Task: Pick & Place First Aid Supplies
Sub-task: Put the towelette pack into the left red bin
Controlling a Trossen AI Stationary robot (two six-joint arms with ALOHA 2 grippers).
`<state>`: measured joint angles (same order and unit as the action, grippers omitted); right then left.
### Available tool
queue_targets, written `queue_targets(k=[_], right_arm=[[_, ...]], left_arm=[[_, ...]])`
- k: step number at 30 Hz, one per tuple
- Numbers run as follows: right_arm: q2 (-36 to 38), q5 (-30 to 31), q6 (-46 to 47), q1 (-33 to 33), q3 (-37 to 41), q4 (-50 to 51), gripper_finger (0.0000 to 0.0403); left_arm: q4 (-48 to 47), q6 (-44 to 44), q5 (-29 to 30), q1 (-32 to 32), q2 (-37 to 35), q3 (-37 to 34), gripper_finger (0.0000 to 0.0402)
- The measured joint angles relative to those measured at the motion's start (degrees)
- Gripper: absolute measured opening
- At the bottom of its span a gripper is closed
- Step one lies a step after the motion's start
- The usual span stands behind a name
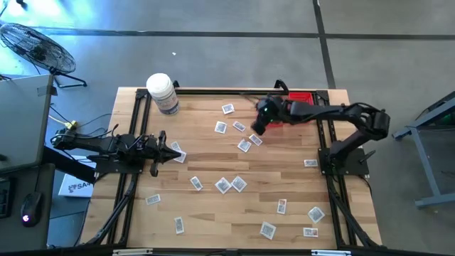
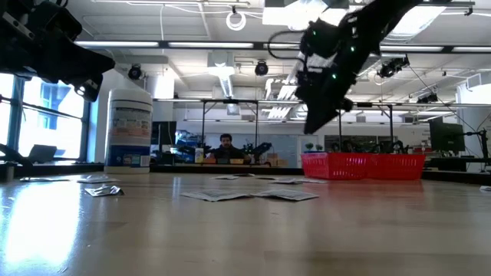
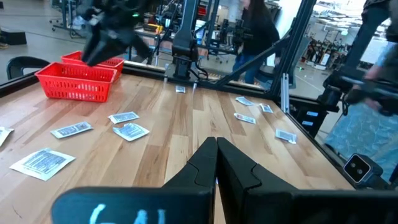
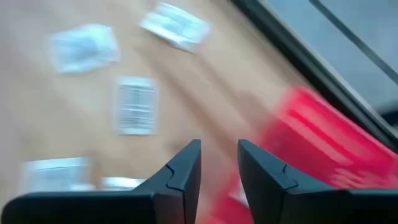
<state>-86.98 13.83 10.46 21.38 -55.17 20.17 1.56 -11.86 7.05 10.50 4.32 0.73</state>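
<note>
Several small white packets lie flat and scattered on the wooden table (image 1: 213,163), among them a pair (image 1: 249,142) just below my right gripper and a cluster (image 1: 231,184) near the middle. My right gripper (image 1: 259,128) hangs raised over the table beside the red basket (image 1: 302,97). In the right wrist view its fingers (image 4: 219,163) are open with a narrow gap and nothing between them. The low view shows it (image 2: 318,115) well above the table. My left gripper (image 1: 174,151) is shut and raised at the left side, a packet (image 1: 178,156) beside its tip.
A large white bottle (image 1: 163,92) stands at the far left corner. The red basket (image 2: 360,165) sits at the far right. Black frame rails run along the table's sides. A person (image 2: 224,146) shows in the room beyond the table.
</note>
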Motion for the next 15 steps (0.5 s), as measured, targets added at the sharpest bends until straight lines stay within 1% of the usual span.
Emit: queue_targets(k=[5, 8, 11, 13, 15], right_arm=[[-0.6, -5.3, 0.0, -9.6, -0.8, -6.0, 0.0100], [-2.7, -5.0, 0.3, -14.4, -0.8, -8.0, 0.0099], [-5.8, -3.2, 2.7, -16.7, -0.8, -10.2, 0.0100], [-8.6, -2.9, 2.9, -17.0, -0.8, -12.4, 0.0105], [-12.1, -2.9, 3.2, -16.7, -2.3, -11.9, 0.0111]], left_arm=[[0.0, 0.0, 0.0, 0.0, 0.0, 0.0, 0.0001], [0.0, 0.0, 0.0, 0.0, 0.0, 0.0, 0.0001], [0.0, 0.0, 0.0, 0.0, 0.0, 0.0, 0.0001], [0.0, 0.0, 0.0, 0.0, 0.0, 0.0, 0.0001], [0.0, 0.0, 0.0, 0.0, 0.0, 0.0, 0.0001]])
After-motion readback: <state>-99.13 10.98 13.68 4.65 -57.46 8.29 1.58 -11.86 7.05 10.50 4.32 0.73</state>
